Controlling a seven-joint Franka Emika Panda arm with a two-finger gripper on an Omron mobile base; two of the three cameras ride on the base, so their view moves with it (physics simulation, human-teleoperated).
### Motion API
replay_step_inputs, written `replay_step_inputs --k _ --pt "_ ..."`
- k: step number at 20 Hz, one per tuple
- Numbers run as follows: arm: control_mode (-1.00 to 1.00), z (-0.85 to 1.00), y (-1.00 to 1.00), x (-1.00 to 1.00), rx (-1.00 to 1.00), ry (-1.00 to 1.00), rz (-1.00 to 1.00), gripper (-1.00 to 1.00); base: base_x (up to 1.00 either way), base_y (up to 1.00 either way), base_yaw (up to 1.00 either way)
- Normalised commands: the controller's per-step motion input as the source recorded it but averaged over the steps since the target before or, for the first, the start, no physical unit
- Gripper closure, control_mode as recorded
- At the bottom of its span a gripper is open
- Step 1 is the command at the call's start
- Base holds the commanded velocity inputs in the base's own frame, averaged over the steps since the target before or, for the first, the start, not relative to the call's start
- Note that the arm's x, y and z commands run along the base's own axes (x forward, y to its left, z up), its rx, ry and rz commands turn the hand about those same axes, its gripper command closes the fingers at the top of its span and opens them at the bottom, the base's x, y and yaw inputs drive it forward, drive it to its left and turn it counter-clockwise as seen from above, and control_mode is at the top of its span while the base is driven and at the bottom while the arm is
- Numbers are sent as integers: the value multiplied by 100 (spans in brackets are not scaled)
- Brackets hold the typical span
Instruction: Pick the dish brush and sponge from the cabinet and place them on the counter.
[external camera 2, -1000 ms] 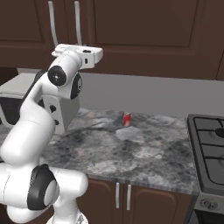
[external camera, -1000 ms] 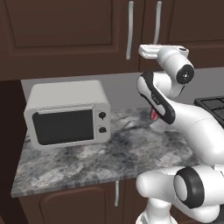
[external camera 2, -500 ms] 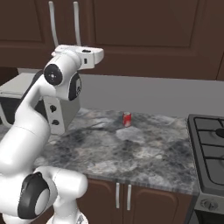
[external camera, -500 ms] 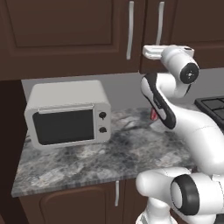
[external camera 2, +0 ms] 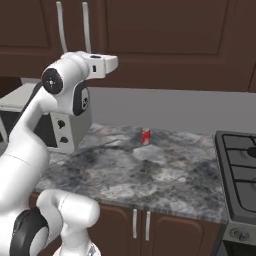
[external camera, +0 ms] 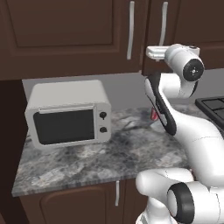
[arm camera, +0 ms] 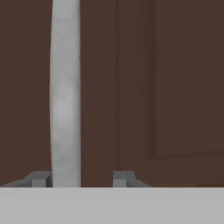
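- The microwave [external camera: 68,113] stands at the left end of the counter [external camera: 87,162] and serves as the marker for everything else here.
- The cabinet [external camera: 65,35] hangs above the microwave. Its left door is shut, the right one is slightly ajar, and the 2 silver handles [external camera: 131,30] are up and to the right of the microwave.
- With the doors shut or only just ajar, the sponge and dish brush are most likely behind them (a judgement, since nothing green is on the counter).
- The gripper [arm camera: 82,178] is raised to the cabinet front, above and right of the microwave. Its tips stand apart with 1 handle bar [arm camera: 65,96] between them.
- The bar sits close against 1 finger [arm camera: 41,178] and well clear of the other, and nothing is clamped.
- The step in hand looks like opening the door. To do it well, centre the bar between the tips first, then close firmly on it.
- The pull should follow the door's arc about its hinge rather than a straight line (an off-centre grip may slip off the smooth bar).
- A small red can [external camera 2: 145,136] sits on the counter to the right of the microwave.
- The stove [external camera 2: 240,165] lies further right still.
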Motion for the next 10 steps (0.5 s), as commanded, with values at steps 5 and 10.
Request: replay_step_inputs --k 5,10 --pt "-100 47 -60 -50 3 8 -4 100 0 0 0" --pt "-100 47 -66 -50 6 9 -4 100 0 0 0"
